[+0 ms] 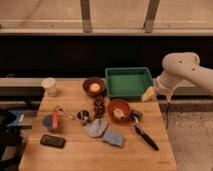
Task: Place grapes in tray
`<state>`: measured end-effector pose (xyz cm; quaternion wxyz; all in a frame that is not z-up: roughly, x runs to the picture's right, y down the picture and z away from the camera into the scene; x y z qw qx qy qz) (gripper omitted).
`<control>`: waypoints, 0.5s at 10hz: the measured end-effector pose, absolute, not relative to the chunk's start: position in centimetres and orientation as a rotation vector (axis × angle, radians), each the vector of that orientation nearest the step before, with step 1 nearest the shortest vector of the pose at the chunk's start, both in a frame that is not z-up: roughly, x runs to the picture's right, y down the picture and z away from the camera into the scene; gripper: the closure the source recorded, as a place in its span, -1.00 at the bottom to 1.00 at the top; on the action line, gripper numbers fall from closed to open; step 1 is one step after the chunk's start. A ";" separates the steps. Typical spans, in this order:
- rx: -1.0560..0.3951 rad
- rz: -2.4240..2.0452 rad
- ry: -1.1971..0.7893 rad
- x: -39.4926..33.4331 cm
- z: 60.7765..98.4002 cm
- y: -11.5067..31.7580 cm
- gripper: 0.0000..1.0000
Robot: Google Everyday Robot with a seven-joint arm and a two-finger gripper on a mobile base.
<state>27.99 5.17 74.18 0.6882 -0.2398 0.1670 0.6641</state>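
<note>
The grapes [99, 106], a small dark reddish-purple bunch, lie on the wooden table [75, 152] near its middle, between the maroon bowl and the orange bowl. The green tray [129, 82] stands at the table's back right with nothing in it. My gripper [149, 94] is at the end of the white arm [182, 70], raised beside the tray's right front corner at the table's right edge. It is well to the right of the grapes and holds nothing that I can see.
A maroon bowl [94, 86] with a yellow ball stands left of the tray. An orange bowl [119, 110], a black-handled brush [145, 136], a grey cloth [96, 128], a blue sponge [114, 138], a white cup [49, 86], a blue cup [51, 121] and a black device [53, 141] are spread over the table.
</note>
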 end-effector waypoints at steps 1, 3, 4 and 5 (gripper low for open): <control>-0.537 1.486 0.374 28.0 74.2 5.2 -0.60; -0.537 1.486 0.374 28.0 74.2 5.2 -0.60; -0.537 1.486 0.374 28.0 74.2 5.2 -0.60; -0.533 1.483 0.372 27.9 74.1 5.2 -0.60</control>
